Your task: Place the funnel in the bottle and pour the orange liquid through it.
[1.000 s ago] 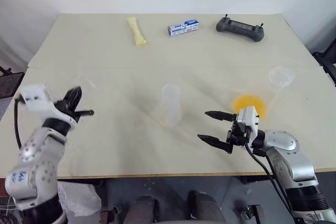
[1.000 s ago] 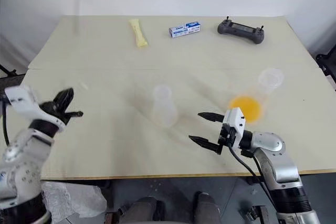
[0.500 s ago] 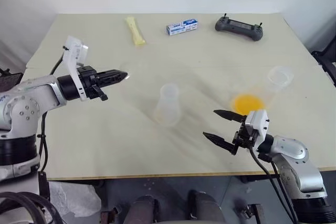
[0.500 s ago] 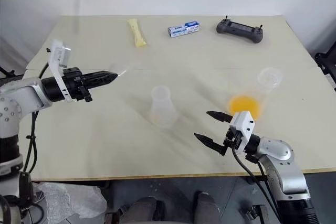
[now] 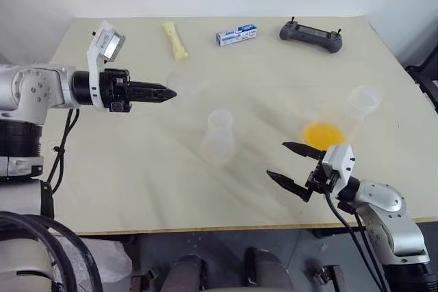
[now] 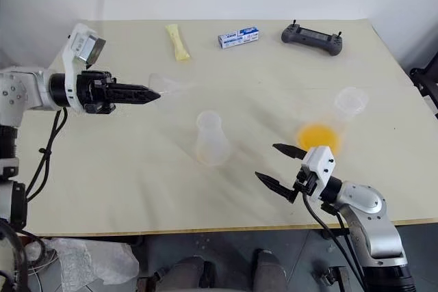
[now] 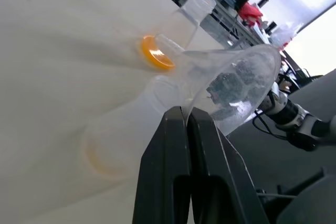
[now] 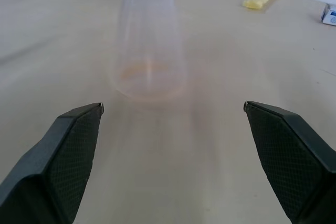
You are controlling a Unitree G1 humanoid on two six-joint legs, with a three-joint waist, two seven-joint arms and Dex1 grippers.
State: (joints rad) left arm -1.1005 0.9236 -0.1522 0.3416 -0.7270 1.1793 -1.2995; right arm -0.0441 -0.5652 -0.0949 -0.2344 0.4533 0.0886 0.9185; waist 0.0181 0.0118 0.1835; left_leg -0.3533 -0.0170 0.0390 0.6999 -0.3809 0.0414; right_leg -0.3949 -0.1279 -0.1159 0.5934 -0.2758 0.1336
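While the funnel is pinched by its rim between the pressed-together fingers of the left hand, it is held above the table in the upper left of the frame. The bottle is seen upright at centre. The right hand, fingers spread wide, is shown empty at lower right, beside the orange liquid and a cup.

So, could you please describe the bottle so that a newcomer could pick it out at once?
On the beige table, look near the middle, between the two arms. The bottle stands upright there, apart from both: clear, with a wide base tapering to a straight neck. Unlike the cup at the right, it stands well clear of the orange liquid.
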